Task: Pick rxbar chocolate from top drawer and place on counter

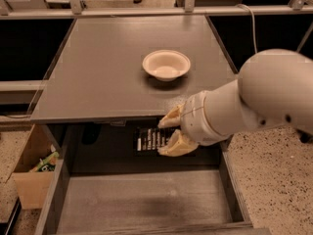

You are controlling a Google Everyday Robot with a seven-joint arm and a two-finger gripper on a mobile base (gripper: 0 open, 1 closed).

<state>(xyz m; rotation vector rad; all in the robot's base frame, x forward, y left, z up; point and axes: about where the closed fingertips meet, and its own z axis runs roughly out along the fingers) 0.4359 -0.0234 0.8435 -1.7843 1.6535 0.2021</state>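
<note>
Grey counter (pixel 98 72) is being occupied by a bowl (pixel 166 65) at 12 o'clock. At 6 o'clock, over the drawer (pixel 146 199), the bar (pixel 145 140) is being held between the gripper's (pixel 162 137) fingers (pixel 177 144).

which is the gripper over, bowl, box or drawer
The top drawer: the gripper hangs over it holding the rxbar chocolate; the bowl sits on the counter, the cardboard box outside.

Note the matt grey bench (pixel 102 67) and the grey wood-grain top drawer (pixel 146 199). The rxbar chocolate (pixel 148 140) has a dark printed wrapper. Your end effector (pixel 164 137), over the drawer's back, clasps it with cream, rubbery-looking fingers (pixel 177 145); the arm (pixel 269 92) shell is smooth white plastic. The bowl (pixel 155 62) is matt white, the box (pixel 29 190) raw cardboard
</note>
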